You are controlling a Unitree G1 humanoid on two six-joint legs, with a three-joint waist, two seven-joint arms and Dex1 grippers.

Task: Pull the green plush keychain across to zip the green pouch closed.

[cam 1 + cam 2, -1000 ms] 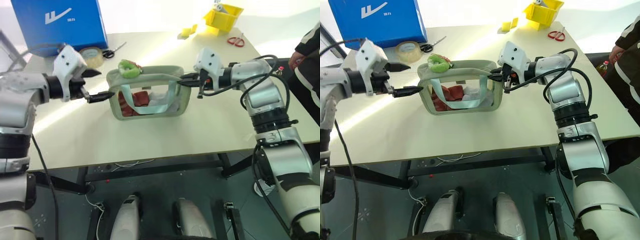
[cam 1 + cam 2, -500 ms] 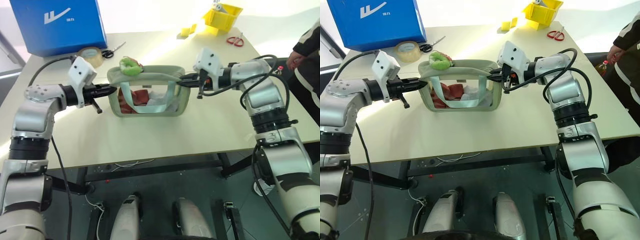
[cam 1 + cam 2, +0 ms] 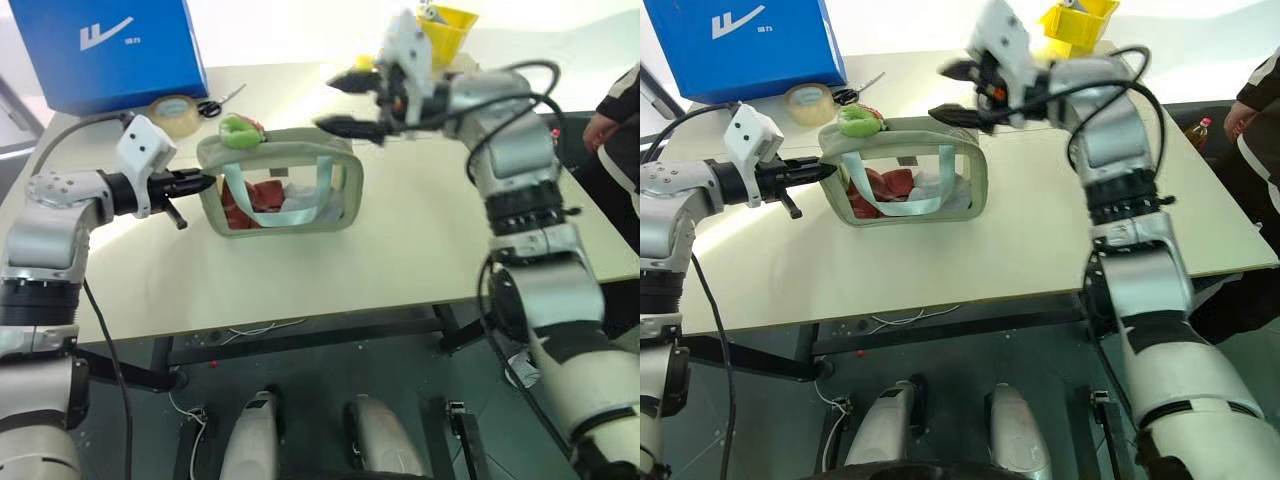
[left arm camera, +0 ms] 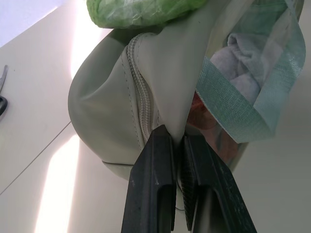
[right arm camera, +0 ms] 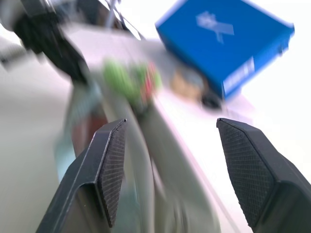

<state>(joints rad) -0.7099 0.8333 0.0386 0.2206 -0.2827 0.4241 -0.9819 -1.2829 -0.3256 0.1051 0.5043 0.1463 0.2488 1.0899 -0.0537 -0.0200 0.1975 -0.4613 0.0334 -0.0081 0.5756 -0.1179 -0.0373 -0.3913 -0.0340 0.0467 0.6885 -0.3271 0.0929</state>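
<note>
One pouch (image 3: 280,185), one keychain (image 3: 238,127). Left gripper (image 4: 177,145) pinches the pouch's end seam; right gripper (image 5: 170,160), jaws spread, is still away from the keychain.

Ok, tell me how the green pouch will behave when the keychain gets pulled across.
The green pouch looks soft-sided, so its top edge will probably buckle under the pull. It seems light, with few contents behind the clear panel, so it may slide on the table unless anchored. The left gripper, shut on the pouch's end, should likely hold it while the green plush keychain moves.
</note>
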